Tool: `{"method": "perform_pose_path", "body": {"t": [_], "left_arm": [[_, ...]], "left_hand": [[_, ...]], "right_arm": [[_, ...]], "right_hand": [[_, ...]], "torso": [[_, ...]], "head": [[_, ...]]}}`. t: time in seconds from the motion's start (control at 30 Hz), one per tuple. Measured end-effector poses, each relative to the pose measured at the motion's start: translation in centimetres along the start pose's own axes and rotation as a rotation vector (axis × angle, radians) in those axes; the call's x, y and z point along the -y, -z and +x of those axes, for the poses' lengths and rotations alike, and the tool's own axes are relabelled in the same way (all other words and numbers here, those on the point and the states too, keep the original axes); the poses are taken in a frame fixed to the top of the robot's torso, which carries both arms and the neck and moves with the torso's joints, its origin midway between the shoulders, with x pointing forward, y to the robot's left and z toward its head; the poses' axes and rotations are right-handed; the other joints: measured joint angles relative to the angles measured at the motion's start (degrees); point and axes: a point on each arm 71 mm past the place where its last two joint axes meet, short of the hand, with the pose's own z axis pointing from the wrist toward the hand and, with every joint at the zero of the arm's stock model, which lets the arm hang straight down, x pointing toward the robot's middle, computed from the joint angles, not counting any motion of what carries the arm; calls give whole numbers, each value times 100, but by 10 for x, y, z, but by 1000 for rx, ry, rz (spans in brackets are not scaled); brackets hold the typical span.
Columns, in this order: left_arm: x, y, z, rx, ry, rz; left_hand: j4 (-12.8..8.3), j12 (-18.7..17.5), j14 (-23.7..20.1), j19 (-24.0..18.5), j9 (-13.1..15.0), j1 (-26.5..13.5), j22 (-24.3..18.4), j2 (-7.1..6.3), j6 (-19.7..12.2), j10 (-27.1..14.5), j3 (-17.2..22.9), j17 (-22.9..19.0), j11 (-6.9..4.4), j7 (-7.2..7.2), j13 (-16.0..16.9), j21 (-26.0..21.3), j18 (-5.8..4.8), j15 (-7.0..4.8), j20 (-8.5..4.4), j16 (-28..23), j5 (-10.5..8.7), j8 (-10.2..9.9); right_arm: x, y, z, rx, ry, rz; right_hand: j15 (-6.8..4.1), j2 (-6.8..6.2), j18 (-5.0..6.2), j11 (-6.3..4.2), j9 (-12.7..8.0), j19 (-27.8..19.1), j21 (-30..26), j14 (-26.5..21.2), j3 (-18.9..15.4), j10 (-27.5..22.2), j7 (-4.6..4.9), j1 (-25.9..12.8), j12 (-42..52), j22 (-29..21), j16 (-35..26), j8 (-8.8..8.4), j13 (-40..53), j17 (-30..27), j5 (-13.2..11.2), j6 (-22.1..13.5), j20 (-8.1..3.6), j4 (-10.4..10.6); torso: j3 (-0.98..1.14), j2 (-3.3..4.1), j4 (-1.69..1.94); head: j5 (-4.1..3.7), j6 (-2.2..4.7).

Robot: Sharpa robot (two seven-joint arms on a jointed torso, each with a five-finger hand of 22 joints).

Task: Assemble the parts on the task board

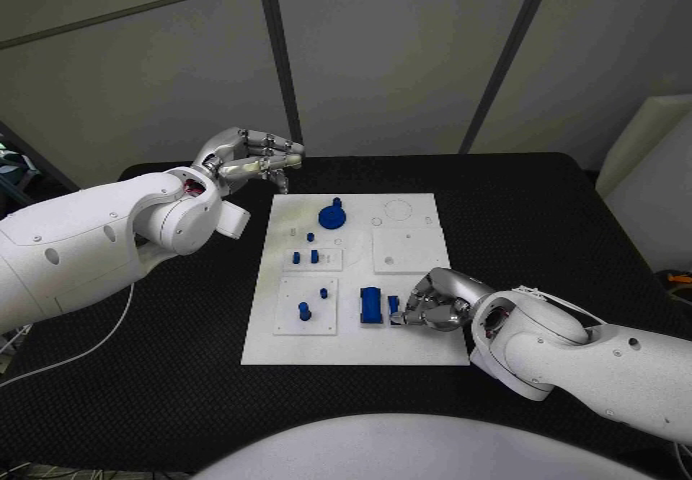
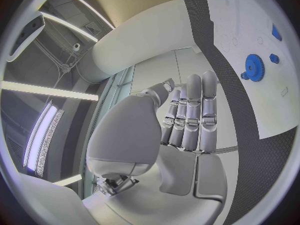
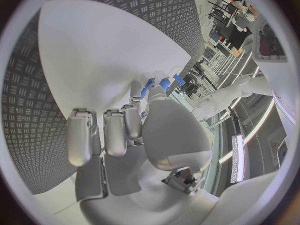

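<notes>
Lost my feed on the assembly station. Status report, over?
Left hand empty, fingers apart, raised off the task board. Right hand over the board's near right, fingers above a blue part; grasp unclear. Nothing in the way.

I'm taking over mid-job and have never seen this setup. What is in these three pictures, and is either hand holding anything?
This is a two-armed robot with silver hands at a black table. The square picture looks down from its head; the two round ones are fisheye cameras at each wrist, behind that arm's own hand. On the table lies the white task board, carrying small blue parts, among them a gear toward the far end. The left hand hovers off the board's far left corner, fingers curled, holding nothing. The right hand hovers over the board's near right area, fingers closed above a blue block; whether it grips anything I cannot tell.
</notes>
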Motion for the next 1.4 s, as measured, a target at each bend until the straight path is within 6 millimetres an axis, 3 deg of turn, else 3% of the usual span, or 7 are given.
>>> {"method": "perform_pose_path", "body": {"t": [0.4, 0.57, 0.77, 0.97, 1.17, 1.23, 1.4], "left_arm": [[0, 0, 0, 1, 0, -1], [-2, -2, 3, -1, 14, -3], [-7, -7, 3, 24, 66, -8], [-16, -19, -5, 109, 133, -10], [-31, -33, -5, 199, 194, -9], [-37, -38, -3, 222, 207, -11], [-50, -48, 3, 277, 234, -17]], "left_hand": [[0, 35, 0, -2, 0, -3, -5, 3, -21, -12, 0, -7, 12, 21, -9, -23, 0, 0, 2, 0, 0, 20], [116, 96, 0, -21, 0, -185, -37, -41, -41, -42, -116, -14, -2, 1, -15, -67, 0, 0, 21, 0, 0, 24], [258, 242, -181, -113, 14, -341, -166, -83, -13, -14, -517, -77, -32, -68, -15, -293, 0, 18, 78, -102, 0, 133], [424, -3, -956, -1072, -27, -266, -808, -8, -59, 26, -836, -656, -22, -122, -250, -1302, -1, 203, 246, -1297, 0, 64], [594, -831, -1471, -2231, -169, -227, -1950, 94, -137, -3, -1183, -1351, 289, -224, -737, -2695, 0, 618, 719, -3019, 0, -270], [638, -1181, -1708, -2604, -202, -220, -2320, 159, -172, -149, -1386, -1594, 320, -277, -881, -2964, -1, 679, 878, -3542, 0, -433], [638, -1791, -1791, -3882, -202, -83, -3507, 358, -190, -362, -1807, -2025, 211, -300, -924, -3084, -6, 665, 947, -4253, 0, -780]], "right_arm": [[3, 7, -7, 6, -32, -39], [10, -2, -36, 33, -143, -111], [27, -29, -82, 98, -368, -159], [33, -66, -115, 184, -614, -210], [40, -102, -136, 285, -774, -238], [43, -110, -139, 309, -807, -238], [50, -122, -144, 353, -872, -242]], "right_hand": [[0, -113, 1, 84, -34, -288, -451, 0, -234, -168, 93, -77, -415, -1, -368, -74, -133, -230, 34, -151, 9, 91], [154, -80, 321, 213, -107, -1200, -1618, -101, -248, -877, 247, 265, -1471, -486, -1431, -272, -944, -1384, 16, -460, 124, -21], [358, 142, 718, 452, -332, -2604, -3925, -879, -24, -2030, 521, 1035, -3869, -2380, -3957, -738, -2862, -3610, -1043, -836, 305, -388], [733, 235, 718, 742, -722, -3269, -5374, -1814, 8, -2173, 708, 1402, -5456, -3390, -5765, -1275, -4542, -4446, -1260, -872, 643, -466], [1190, 256, 717, 1020, -1268, -3636, -6897, -2505, 71, -2164, 803, 1494, -6557, -4583, -7359, -1903, -6215, -5637, -1335, -799, 1128, -624], [1294, 256, 717, 1138, -1402, -3673, -7186, -2669, 93, -2352, 881, 1375, -6793, -4837, -7626, -1969, -6494, -5912, -1335, -877, 1227, -705], [1391, 307, 716, 1247, -1684, -3607, -7730, -2827, 176, -2477, 963, 1096, -6933, -5381, -7732, -1970, -6936, -6501, -1335, -925, 1328, -962]], "torso": [[3, -20, -13], [-4, -56, 3], [-38, -157, 32], [-91, -315, 18], [-119, -467, -37], [-118, -508, -43], [-101, -594, -35]], "head": [[10, 41], [2, 149], [-48, 347], [-75, 656], [-92, 977], [-79, 1026], [-35, 1077]]}}
